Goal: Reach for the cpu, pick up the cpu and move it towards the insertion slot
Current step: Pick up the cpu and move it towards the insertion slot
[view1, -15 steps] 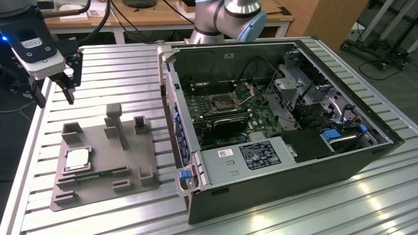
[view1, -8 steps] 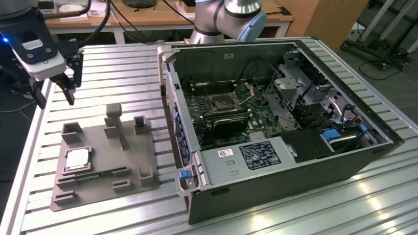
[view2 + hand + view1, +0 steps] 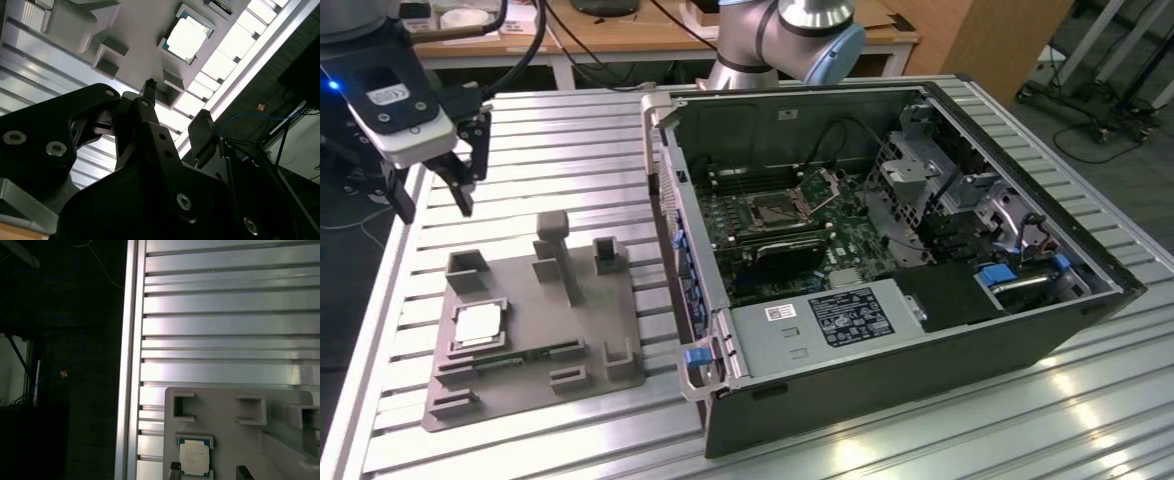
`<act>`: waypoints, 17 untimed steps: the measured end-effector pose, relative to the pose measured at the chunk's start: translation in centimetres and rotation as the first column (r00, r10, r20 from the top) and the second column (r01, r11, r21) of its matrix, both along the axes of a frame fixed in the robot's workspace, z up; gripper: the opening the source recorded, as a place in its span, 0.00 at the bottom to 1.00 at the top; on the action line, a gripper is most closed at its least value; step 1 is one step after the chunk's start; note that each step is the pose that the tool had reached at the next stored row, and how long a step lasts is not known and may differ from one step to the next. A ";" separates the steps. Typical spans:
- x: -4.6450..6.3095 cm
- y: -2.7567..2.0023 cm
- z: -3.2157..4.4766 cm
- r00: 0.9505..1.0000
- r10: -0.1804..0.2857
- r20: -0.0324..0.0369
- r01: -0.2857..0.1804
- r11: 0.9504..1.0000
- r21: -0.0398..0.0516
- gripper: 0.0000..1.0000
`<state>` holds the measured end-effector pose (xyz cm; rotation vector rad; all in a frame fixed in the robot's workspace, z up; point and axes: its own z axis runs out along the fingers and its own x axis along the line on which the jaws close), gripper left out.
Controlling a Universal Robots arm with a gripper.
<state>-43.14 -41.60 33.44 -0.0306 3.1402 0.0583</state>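
The cpu (image 3: 478, 325), a flat silvery square with a thin tan rim, lies in a recess of the grey plastic tray (image 3: 520, 385) on the exterior view's left. Both wrist views show the cpu (image 3: 187, 37) (image 3: 194, 460) lying in the tray. My gripper (image 3: 436, 208) hangs open and empty well above the table, behind the tray's far end and apart from the cpu. Its dark fingertips (image 3: 149, 84) (image 3: 174, 471) frame bare air. The insertion slot (image 3: 774, 210), a metal-framed socket with its hinged plate raised, sits on the green motherboard inside the open computer case.
Upright posts (image 3: 558, 245) rise from the tray between the cpu and the case. The case's side wall (image 3: 670, 190) stands between tray and motherboard. A labelled grey box (image 3: 847, 320) sits at the case's front. The slatted table's edge (image 3: 374, 330) runs close beside the tray.
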 end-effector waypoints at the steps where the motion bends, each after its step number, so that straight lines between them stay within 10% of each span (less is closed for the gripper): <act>1: 0.0 0.00 -0.04 1.000 0.000 0.000 0.000 1.000 0.000 0.53; 17: -0.1 -0.84 -1.22 1.000 0.001 0.001 -0.001 1.000 0.000 0.73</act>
